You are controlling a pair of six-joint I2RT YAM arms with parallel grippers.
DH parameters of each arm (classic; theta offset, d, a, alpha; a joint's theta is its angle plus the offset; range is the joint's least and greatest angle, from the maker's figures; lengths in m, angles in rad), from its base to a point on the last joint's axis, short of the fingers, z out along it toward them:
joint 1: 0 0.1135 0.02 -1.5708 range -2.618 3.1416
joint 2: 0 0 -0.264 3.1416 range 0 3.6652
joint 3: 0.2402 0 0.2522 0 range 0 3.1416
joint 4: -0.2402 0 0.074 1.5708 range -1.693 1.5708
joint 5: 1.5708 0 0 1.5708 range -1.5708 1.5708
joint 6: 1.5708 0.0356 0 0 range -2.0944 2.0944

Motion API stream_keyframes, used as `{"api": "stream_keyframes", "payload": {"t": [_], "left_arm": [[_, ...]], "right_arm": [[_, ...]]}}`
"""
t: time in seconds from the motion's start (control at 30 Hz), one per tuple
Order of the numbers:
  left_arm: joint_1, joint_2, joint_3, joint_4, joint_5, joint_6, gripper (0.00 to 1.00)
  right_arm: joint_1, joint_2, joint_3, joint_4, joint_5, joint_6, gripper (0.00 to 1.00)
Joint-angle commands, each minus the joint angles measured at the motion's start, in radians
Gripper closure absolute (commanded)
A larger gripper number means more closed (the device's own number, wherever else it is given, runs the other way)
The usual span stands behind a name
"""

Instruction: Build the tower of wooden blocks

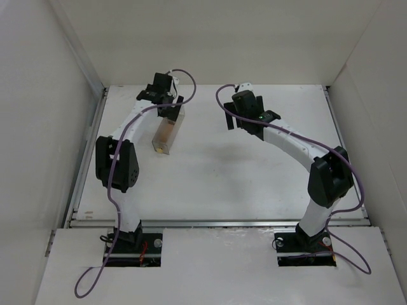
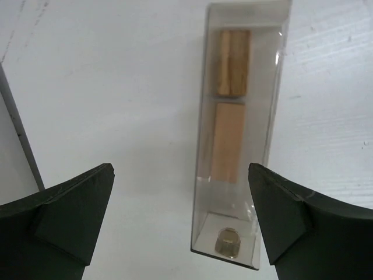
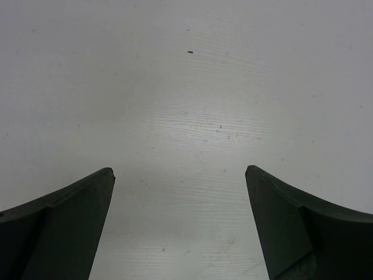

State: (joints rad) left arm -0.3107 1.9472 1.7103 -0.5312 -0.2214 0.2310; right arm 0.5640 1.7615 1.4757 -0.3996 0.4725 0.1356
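Note:
A clear plastic box (image 1: pixel 167 132) lies on the white table at the far left. In the left wrist view the box (image 2: pixel 274 105) holds two wood blocks end to end, a shorter one (image 2: pixel 233 62) and a longer one (image 2: pixel 227 142), and a small rounded piece (image 2: pixel 228 241) at its near end. My left gripper (image 1: pixel 169 105) hovers over the box's far end, open and empty; the box lies close to its right fingertip (image 2: pixel 274 204). My right gripper (image 1: pixel 244 124) is open and empty over bare table (image 3: pixel 186 105).
White walls enclose the table on the left, back and right. A metal rail (image 1: pixel 216 222) runs along the near edge, and another (image 2: pixel 20 134) along the left side.

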Motion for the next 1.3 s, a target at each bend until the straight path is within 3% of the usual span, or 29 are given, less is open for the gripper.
{"api": "stream_keyframes", "payload": {"t": [0.0,0.1,0.43,0.57,0.6,0.63,0.73,0.77,0.83,0.9,1.0,1.03,1.1,1.13,1.27], "left_arm": [[-0.001,-0.044,0.008,0.040,0.108,-0.075,0.00],[-0.001,-0.054,-0.008,0.076,0.180,-0.039,0.00],[0.085,0.087,0.000,0.043,0.159,-0.070,0.00],[0.094,0.117,0.000,0.016,0.270,-0.018,0.03],[0.082,0.117,0.000,0.016,0.287,-0.009,0.08],[0.082,0.128,0.012,0.005,0.298,-0.009,0.22],[0.071,0.139,0.025,-0.018,0.321,-0.009,0.50],[0.071,0.139,0.025,-0.030,0.321,-0.009,0.70],[0.061,0.139,0.025,-0.030,0.304,-0.018,0.97],[0.036,0.139,0.025,-0.039,0.228,-0.003,1.00],[-0.054,0.139,0.011,-0.009,-0.002,0.036,1.00],[-0.083,0.128,-0.024,0.016,-0.157,0.075,1.00],[-0.175,0.128,-0.079,0.135,-0.339,0.128,1.00],[-0.226,0.128,-0.136,0.181,-0.495,0.193,1.00],[-0.266,0.128,-0.205,0.356,-0.688,0.293,1.00]], "right_arm": [[0.011,-0.037,0.001,0.015,-0.017,0.013,0.00],[0.011,-0.037,0.011,0.005,-0.017,0.013,0.00],[0.011,-0.037,0.011,-0.013,-0.017,0.022,0.00],[0.011,-0.037,0.011,-0.013,-0.017,0.022,0.00],[0.011,-0.037,0.011,-0.013,-0.017,0.022,0.00],[0.011,-0.037,0.011,-0.013,-0.017,0.022,0.00],[0.011,-0.028,0.011,-0.022,-0.017,0.022,0.00],[0.011,-0.028,0.011,-0.022,-0.017,0.022,0.00],[0.011,-0.028,0.011,-0.022,-0.017,0.022,0.00],[0.011,-0.028,0.011,-0.022,-0.008,0.022,0.00],[0.020,-0.019,0.011,-0.022,-0.008,0.022,0.00],[0.020,-0.019,0.020,-0.022,0.008,0.035,0.00],[0.020,-0.010,0.020,-0.031,0.058,0.071,0.00],[0.020,-0.010,0.029,-0.031,0.099,0.103,0.00],[-0.002,-0.020,0.029,-0.067,0.153,0.188,0.00]]}}
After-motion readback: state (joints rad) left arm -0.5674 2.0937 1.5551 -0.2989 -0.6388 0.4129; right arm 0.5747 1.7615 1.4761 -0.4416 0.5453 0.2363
